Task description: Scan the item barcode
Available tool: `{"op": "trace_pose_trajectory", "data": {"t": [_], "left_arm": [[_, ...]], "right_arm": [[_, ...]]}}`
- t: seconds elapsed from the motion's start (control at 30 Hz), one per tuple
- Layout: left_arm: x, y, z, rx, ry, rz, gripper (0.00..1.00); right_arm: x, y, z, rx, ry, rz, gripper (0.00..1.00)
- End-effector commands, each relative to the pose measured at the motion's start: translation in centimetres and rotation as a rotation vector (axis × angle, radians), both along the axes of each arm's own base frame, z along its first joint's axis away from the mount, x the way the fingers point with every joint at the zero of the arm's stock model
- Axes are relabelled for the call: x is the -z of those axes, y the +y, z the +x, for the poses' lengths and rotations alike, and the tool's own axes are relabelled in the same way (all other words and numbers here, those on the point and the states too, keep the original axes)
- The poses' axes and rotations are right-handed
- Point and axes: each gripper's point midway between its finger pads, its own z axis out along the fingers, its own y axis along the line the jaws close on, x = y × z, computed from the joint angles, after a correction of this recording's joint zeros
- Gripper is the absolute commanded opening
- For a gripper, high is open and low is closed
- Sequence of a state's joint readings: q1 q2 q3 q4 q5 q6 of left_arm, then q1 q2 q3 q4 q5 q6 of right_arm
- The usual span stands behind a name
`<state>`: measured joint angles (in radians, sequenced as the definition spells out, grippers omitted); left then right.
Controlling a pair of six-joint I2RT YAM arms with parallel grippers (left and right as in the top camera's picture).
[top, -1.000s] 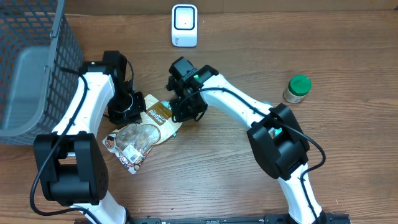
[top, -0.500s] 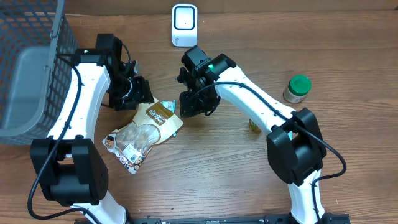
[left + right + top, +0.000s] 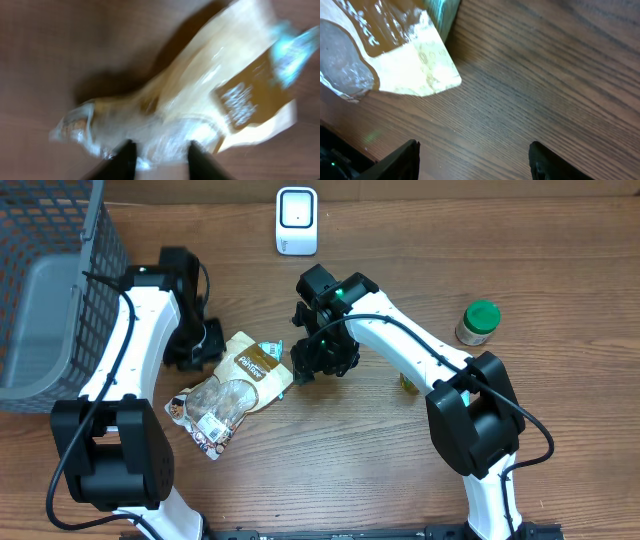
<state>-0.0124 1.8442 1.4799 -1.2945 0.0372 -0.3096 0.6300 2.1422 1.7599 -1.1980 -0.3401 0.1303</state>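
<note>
Wooden table, brown and grained, seen from above, with two white-and-black robot arms reaching in from the near edge.

A large grey wire basket stands close by the left gripper, on its outer side.

A crinkled snack bag, clear plastic with a brown label and a separate teal packet sticking out from under it, lies flat on the wood between the two grippers. Its upper left edge is just beside the left gripper and its upper right corner is just beside the right gripper.

A white barcode scanner stands beyond the right gripper, toward the far edge of the table. A small jar with a green lid sits well off to the right gripper's outer side.

The left wrist view is blurred. Its two dark fingertips stand a little apart over the bag's clear end, and I cannot tell whether they pinch it.

In the right wrist view, the fingers are spread wide over bare wood, grasping nothing. The bag's pale corner lies ahead of them, to the left.
</note>
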Motion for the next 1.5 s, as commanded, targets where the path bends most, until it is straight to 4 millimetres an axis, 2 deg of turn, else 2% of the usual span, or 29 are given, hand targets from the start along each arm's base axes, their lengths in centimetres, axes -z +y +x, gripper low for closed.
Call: {"op": "trace_pose_trajectory", "data": {"t": [0.0,0.1,0.27,0.33,0.4,0.47,0.57,0.73,0.87,1.07,1.23,1.33,1.47], "left_arm": [[-0.2,0.9,-1.5,-0.058,0.055,0.044,0.05],[-1.6,0.9,-2.2,-0.089,0.042,0.045,0.05],[-5.7,1.1,-3.7,-0.127,-0.067,0.059,0.05],[-7.2,1.3,-4.4,-0.146,-0.122,0.067,0.04],[-8.3,1.5,-5.4,-0.170,-0.173,0.074,0.05],[-8.9,1.8,-6.2,-0.197,-0.223,0.082,0.05],[-9.4,2.6,-7.4,-0.255,-0.290,0.122,0.15],[-8.8,3.3,-8.3,-0.322,-0.313,0.154,0.26],[-7.9,3.3,-8.2,-0.321,-0.298,0.155,0.25],[-7.5,3.1,-8.1,-0.319,-0.280,0.150,0.21],[-7.5,3.1,-8.0,-0.318,-0.281,0.150,0.22],[-7.5,3.1,-7.8,-0.319,-0.291,0.149,0.22],[-7.6,3.1,-7.7,-0.319,-0.293,0.148,0.23]], "right_arm": [[-0.9,0.4,-0.4,-0.015,-0.017,0.016,0.67],[-0.9,0.9,-0.8,-0.028,-0.018,0.017,0.68],[-0.9,2.3,-1.2,0.001,-0.021,0.027,0.71],[-1.2,3.5,-1.4,0.012,-0.020,0.061,0.67],[-1.7,5.2,-1.8,0.000,-0.014,0.123,0.61],[-2.3,7.1,-2.6,-0.034,-0.006,0.195,0.50],[-2.8,9.7,-3.8,-0.062,-0.020,0.246,0.34],[-3.1,13.6,-5.3,-0.101,-0.098,0.294,0.15],[-1.9,15.6,-5.3,-0.113,-0.232,0.251,0.06],[1.4,16.1,-4.1,-0.085,-0.404,0.126,0.07],[3.5,15.9,-3.5,-0.076,-0.402,0.098,0.13],[4.1,15.6,-2.9,-0.065,-0.399,0.091,0.16],[4.9,13.8,-3.0,-0.056,-0.358,0.030,0.16]]}}
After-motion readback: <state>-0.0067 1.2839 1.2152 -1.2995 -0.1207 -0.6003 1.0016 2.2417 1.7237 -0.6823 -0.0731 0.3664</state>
